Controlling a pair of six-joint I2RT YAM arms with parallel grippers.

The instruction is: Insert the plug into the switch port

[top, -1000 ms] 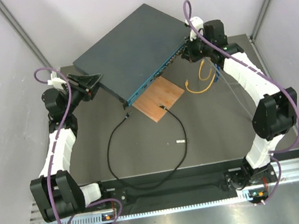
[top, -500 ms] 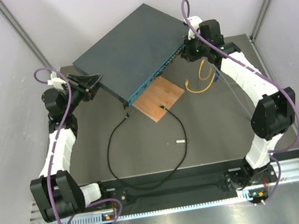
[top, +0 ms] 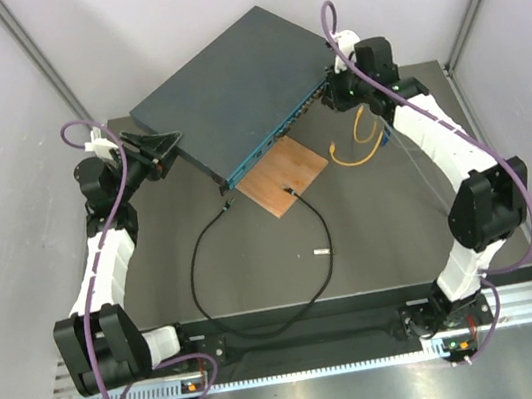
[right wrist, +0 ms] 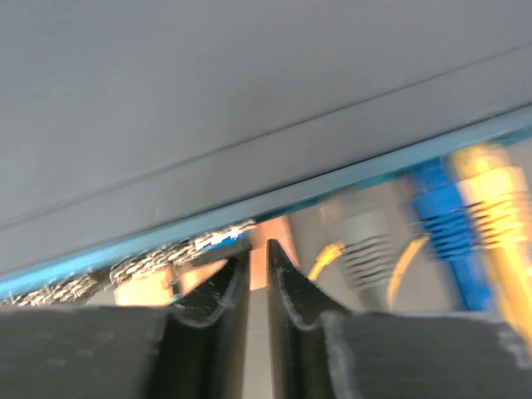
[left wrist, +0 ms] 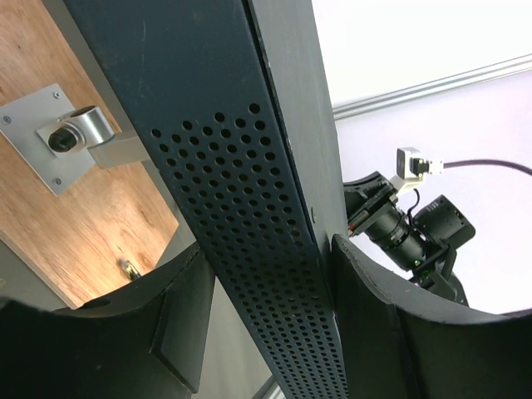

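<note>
The plug is already in the switch, by the right gripper; lying loose on the table (top: 394,240), another cable's end sits just at 6 o'clock from the near corner of the switch (top: 228,89), close to that corner and apart from both grippers. This thin black cable (top: 194,272) loops toward 6 o'clock and climbs back to the wooden board (top: 277,169), where the other end rests. The switch port (top: 284,133) is one of a row on the teal front face, which runs from that near corner toward 2 o'clock; the top view is too small to tell the sockets apart. The left gripper (top: 162,147) is at 8 o'clock of the switch and clamped on its edge. In its wrist view the two dark fingers (left wrist: 374,316) press either side of the perforated side wall (left wrist: 241,249), with the board showing at 9 o'clock. The right gripper (top: 335,92) is at 3 o'clock of the switch, at the far end of the teal face. Its wrist view is blurred, but the fingertips (right wrist: 220,291) stand almost together, leaving only a thin slit, and nothing shows between them. At 2 o'clock of those tips, blue (right wrist: 440,216), yellow (right wrist: 490,199) and grey (right wrist: 362,245) connectors sit under the teal strip. A small silver-black stick (top: 323,250) lies at 5 o'clock from the board, and a yellow cable (top: 359,149) curls at the board's 3 o'clock.
</note>
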